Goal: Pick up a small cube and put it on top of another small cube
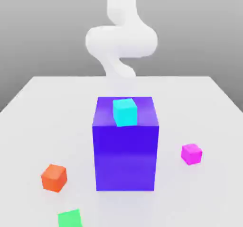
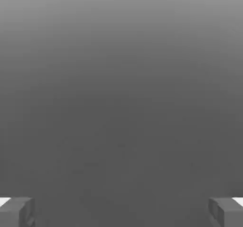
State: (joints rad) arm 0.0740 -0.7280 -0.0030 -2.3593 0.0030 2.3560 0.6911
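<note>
Evidently nothing is held by the pincer, seen spread wide with only grey between its fingertips, while the magenta cube is left on the desk at the exterior view's right of the big blue-violet block, perhaps meant for the cyan cube set atop it

I see a white table carrying a big blue-violet block, a pink cube, an orange cube and a green cube.

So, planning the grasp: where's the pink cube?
In the exterior view, the pink cube sits on the table, right of the big blue block.
</note>
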